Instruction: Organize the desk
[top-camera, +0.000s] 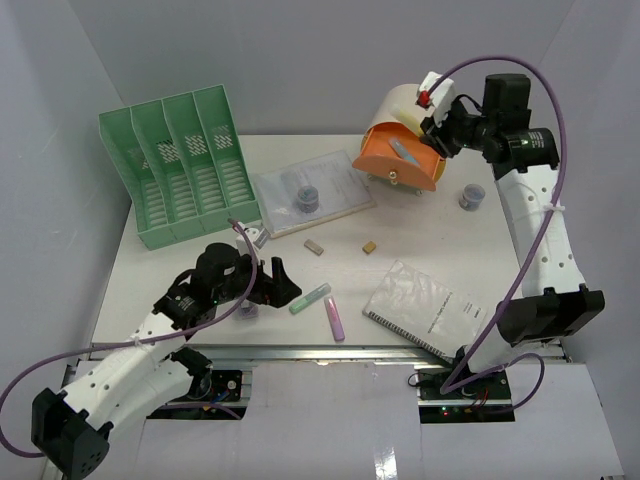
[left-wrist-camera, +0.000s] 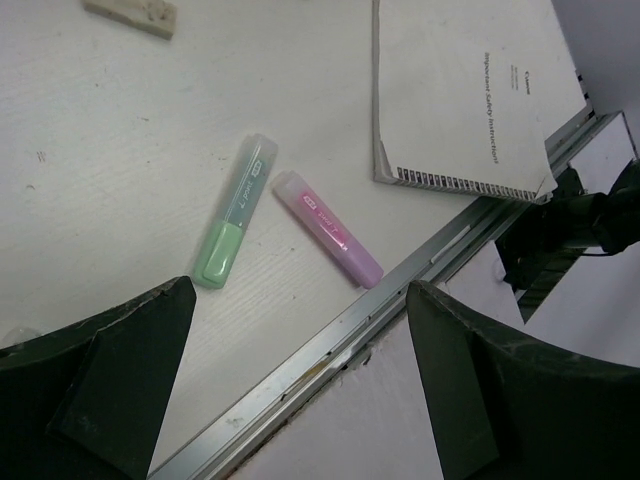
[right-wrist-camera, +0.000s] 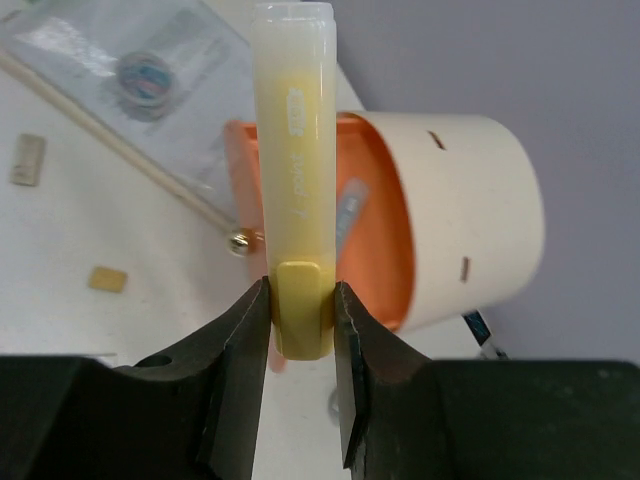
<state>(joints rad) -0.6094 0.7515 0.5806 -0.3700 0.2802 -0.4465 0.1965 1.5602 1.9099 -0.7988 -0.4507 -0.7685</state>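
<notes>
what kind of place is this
Probably a lab test cell staged as an office: a white desk with a green file rack, a spiral notebook and a pink highlighter, walled by plain panels.

place: robot lab cell | signs: white panels (top-camera: 320, 60) enclosing desk (top-camera: 430, 235); aluminium rail (top-camera: 330, 352) along near edge; left arm (top-camera: 130, 375), right arm (top-camera: 545, 240) bolted there
</notes>
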